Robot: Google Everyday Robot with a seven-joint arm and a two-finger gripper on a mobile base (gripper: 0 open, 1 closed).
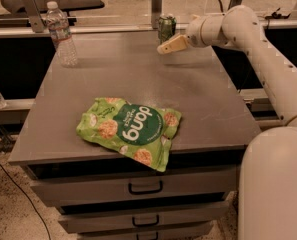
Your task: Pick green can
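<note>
The green can (166, 27) stands upright at the far edge of the grey table (138, 79), right of its middle. It has a silver top rim and pale markings. My gripper (165, 47) reaches in from the right on the white arm (248, 39). Its tip is just in front of and below the can, very close to the can's base. It holds nothing that I can see.
A clear water bottle (61, 34) stands at the table's far left. A flat green snack bag (130, 129) lies near the front edge. The table has drawers (145, 186) below. My white base (275, 184) is at the right front.
</note>
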